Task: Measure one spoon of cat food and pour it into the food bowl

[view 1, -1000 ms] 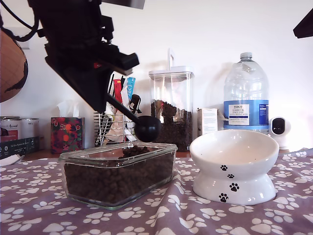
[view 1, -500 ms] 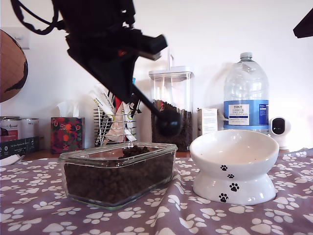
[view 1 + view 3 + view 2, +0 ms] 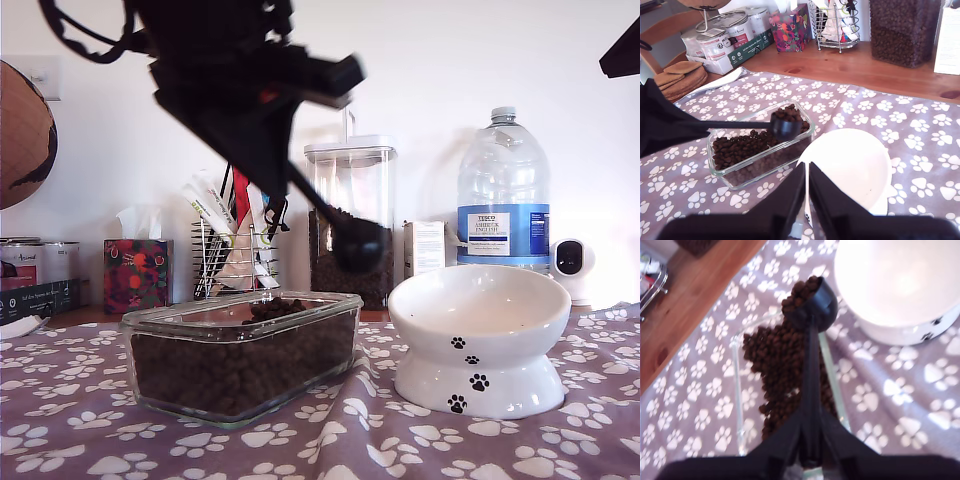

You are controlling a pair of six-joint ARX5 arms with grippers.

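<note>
Spoon (image 3: pixel 810 315) heaped with cat food (image 3: pixel 799 292), pinched in my first gripper (image 3: pixel 810 440) fingers above glass dish (image 3: pixel 240 350). My second gripper (image 3: pixel 806 195) fingers closed, empty. Water bottle (image 3: pixel 503 190) label reads TESCO. Paw-print cloth (image 3: pixel 350 440) over wooden surface (image 3: pixel 880 70).

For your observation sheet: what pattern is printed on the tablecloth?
White paw prints on a greyish-purple tablecloth, clearest in the second wrist view.

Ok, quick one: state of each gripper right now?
My first gripper: shut on the spoon, its cup heaped with cat food.
My second gripper: shut, holding nothing, above the food bowl.
</note>
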